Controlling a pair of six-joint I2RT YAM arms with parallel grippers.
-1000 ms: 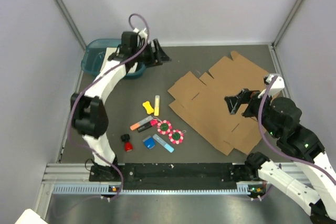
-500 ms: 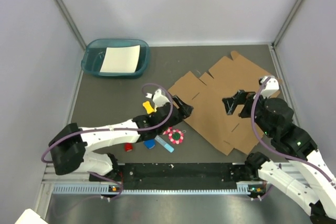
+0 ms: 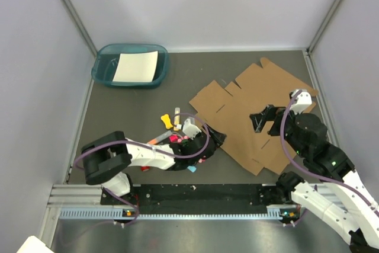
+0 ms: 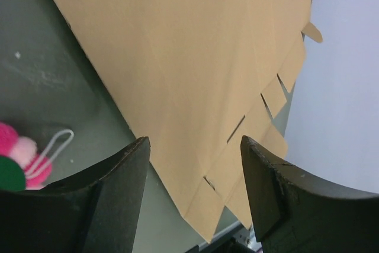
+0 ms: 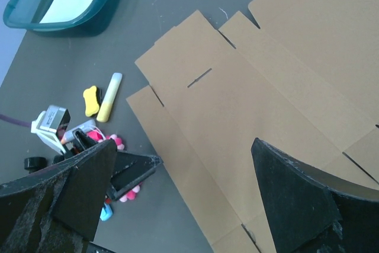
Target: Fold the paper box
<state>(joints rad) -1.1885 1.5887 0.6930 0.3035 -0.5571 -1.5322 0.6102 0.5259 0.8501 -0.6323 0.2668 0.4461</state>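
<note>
- The left gripper (image 3: 214, 139) has swung from the far-left teal tray (image 3: 102, 73) to the near-left edge of the paper box (image 3: 254, 108), low over the small items (image 3: 167, 121).
- Its jaws are apart, gripping nothing.
- The box lies flat at the right, unmoved.
- The right gripper (image 3: 261, 120) still hovers over it, spread wide, empty.

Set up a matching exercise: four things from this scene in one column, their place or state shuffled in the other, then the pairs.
1. paper box
2. white paper sheet
3. teal tray
4. left gripper

A. lying inside the tray
B. open, at the box's near left edge
C. flat and unfolded
D. far left corner of the table

Pairs: 1-C, 2-A, 3-D, 4-B
</note>
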